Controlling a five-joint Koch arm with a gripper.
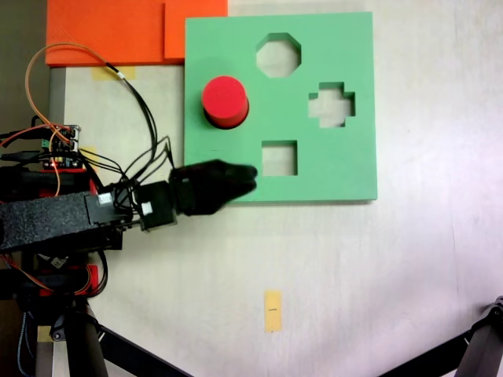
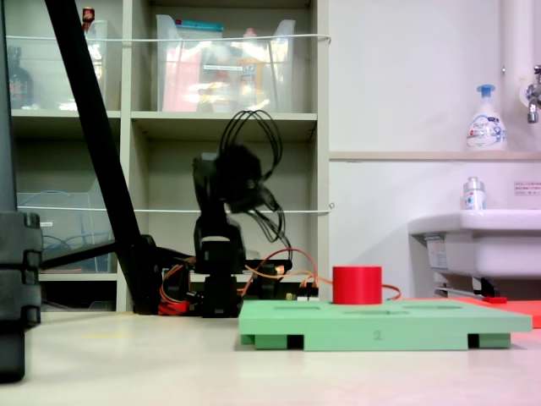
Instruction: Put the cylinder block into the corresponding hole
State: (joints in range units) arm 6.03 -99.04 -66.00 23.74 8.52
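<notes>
Cylinder block (image 1: 225,100): red, upright, standing in the left part of the green foam board (image 1: 346,169) in a fixed view, over the hole (image 1: 216,119) (whether seated within or merely resting on top cannot be told); it rises above the board surface (image 2: 357,284).

Board cut-outs: octagonal (image 1: 278,55) far, cross-shaped (image 1: 331,104) right, square (image 1: 279,158) near.

Fingers (image 1: 250,179): black, hanging over the board's near edge, just left of the square cut-out, apart from the cylinder; open or clenched cannot be told.

Table (image 1: 354,267): pale, carrying a yellow tape strip (image 1: 272,310) and orange sheets (image 1: 110,31) at the far left.
</notes>
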